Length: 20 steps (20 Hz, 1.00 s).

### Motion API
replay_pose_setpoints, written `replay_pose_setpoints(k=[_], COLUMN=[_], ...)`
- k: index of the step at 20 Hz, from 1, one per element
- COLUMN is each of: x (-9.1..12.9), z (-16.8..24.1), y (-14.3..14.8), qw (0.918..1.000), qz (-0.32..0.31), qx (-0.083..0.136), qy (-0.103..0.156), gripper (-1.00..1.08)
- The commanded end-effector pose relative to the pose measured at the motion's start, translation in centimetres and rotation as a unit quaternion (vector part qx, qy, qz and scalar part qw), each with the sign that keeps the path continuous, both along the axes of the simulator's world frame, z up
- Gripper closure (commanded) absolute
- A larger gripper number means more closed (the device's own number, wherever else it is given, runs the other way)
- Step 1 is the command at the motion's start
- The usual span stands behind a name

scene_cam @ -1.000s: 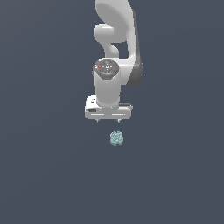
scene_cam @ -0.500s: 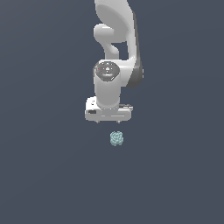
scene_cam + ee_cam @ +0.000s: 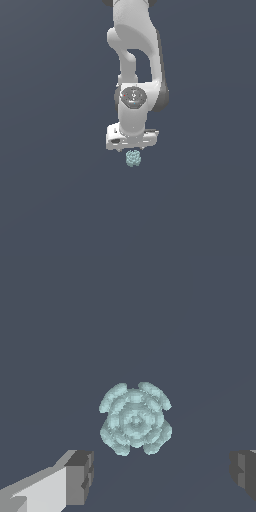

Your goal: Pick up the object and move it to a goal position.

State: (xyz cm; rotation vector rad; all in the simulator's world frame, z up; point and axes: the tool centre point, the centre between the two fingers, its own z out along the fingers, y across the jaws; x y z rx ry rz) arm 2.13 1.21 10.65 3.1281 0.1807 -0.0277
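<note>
The object [image 3: 133, 158] is a small pale teal-blue bumpy blob on the dark grey floor. In the exterior view it shows just below the white gripper [image 3: 131, 148], not covered by the hand. In the wrist view the object [image 3: 135, 418] lies between and ahead of the two grey fingertips [image 3: 80, 476], which stand wide apart and do not touch it. The gripper [image 3: 162, 473] is open and empty.
The white arm [image 3: 135, 50] rises from the gripper to the top of the exterior view. The plain dark grey floor [image 3: 50, 200] fills the rest of the view.
The gripper has come down toward the object and now sits just above it in the exterior view. The object has not moved.
</note>
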Motion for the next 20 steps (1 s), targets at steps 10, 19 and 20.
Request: replay_pose_setpoints(k=[10,19,20], x=[0.9,0.9,0.9], z=[-1.7,-5.6,-6.0], y=[1.3,1.3,1.3], qw=[0.9998,0.9997,0.9997], qz=[0.020,0.021,0.021], qx=[0.004,0.005,0.005], qy=[-0.007,-0.008,-0.008], gripper=[-0.92,-0.92,-0.92])
